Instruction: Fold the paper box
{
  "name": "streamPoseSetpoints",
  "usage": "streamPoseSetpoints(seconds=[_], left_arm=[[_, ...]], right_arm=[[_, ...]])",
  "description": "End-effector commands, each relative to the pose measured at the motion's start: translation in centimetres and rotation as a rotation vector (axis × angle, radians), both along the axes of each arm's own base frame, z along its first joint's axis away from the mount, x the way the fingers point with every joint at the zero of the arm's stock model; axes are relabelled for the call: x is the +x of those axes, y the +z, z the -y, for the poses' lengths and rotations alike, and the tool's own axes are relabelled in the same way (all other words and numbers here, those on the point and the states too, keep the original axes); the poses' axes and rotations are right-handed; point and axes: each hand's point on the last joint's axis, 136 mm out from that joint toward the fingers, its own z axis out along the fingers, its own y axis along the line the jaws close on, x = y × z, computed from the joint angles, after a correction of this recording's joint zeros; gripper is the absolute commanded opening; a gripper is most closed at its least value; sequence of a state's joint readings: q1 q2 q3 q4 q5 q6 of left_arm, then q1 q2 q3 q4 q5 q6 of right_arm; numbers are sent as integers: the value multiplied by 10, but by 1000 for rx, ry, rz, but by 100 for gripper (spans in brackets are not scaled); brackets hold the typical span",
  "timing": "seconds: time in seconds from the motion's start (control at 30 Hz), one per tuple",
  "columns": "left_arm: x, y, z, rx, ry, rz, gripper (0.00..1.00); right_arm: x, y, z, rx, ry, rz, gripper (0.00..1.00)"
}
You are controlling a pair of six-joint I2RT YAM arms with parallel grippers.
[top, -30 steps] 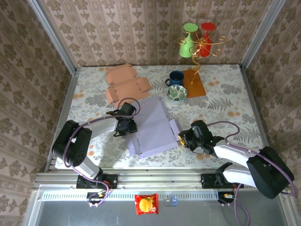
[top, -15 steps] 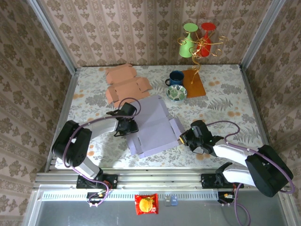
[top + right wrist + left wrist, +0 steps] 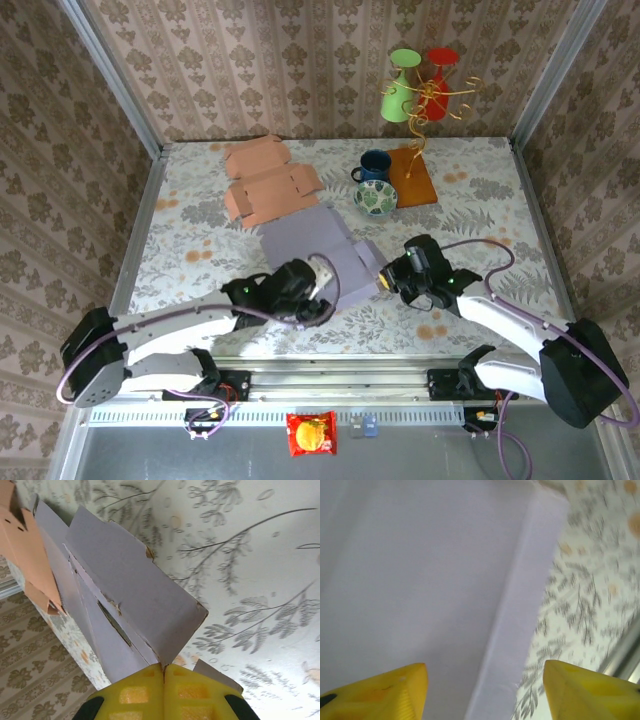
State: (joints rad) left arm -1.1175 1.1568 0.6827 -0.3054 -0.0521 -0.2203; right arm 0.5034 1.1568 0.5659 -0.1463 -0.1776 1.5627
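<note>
Floral tabletop (image 3: 480, 215) carried the purple box (image 3: 310, 245) at centre frame. My right gripper (image 3: 164, 672) pinched its side flap (image 3: 135, 582); my left gripper (image 3: 485, 680) hung spread over the near panel (image 3: 420, 580). Best, I judged: hold firm, press along the crease (image 3: 512, 615).

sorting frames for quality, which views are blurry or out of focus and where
Left wrist: soft throughout, the floral table on the right smeared by motion blur, the purple paper box nearly featureless. Right wrist: crisp on the box's flap edges and the table print, just beyond where the right gripper pinches the flap. Top external: evenly lit, sharp, no glare.
</note>
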Motion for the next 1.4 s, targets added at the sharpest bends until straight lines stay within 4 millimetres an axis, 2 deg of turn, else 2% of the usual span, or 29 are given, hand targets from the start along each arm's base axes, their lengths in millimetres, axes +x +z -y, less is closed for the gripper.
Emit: streamPoseSetpoints(seconds=[0.0, 0.23, 0.47, 0.63, 0.83, 1.07, 1.13, 1.17, 1.23, 1.3, 1.37], left_arm=[[8, -1, -13, 96, -63, 175, 67], [5, -11, -6, 212, -154, 270, 74], [15, -2, -6, 259, -121, 364, 70], [30, 7, -10, 311, -62, 425, 56], [30, 25, -6, 301, -84, 447, 34], [32, 38, -6, 301, -77, 457, 11], [32, 41, -4, 295, -78, 459, 1], [32, 43, -4, 296, -77, 461, 0], [34, 48, -4, 292, -68, 467, 0], [35, 53, -3, 281, -61, 470, 0], [37, 61, -2, 264, -42, 476, 0]], right_arm=[[-4, 2, 0, -10, -5, -75, 0], [3, 15, -5, -3, 2, -103, 0], [4, 22, -1, -8, 2, -143, 0], [2, 23, 0, -18, 36, -217, 0], [5, 26, 0, -20, 58, -255, 0], [18, 43, -7, -14, 95, -236, 0], [20, 49, -6, -10, 90, -223, 0], [22, 53, -5, -13, 84, -213, 5], [23, 68, 2, -41, 65, -169, 21], [24, 88, 14, -75, 24, -103, 34], [19, 112, 32, -118, -36, -36, 43]])
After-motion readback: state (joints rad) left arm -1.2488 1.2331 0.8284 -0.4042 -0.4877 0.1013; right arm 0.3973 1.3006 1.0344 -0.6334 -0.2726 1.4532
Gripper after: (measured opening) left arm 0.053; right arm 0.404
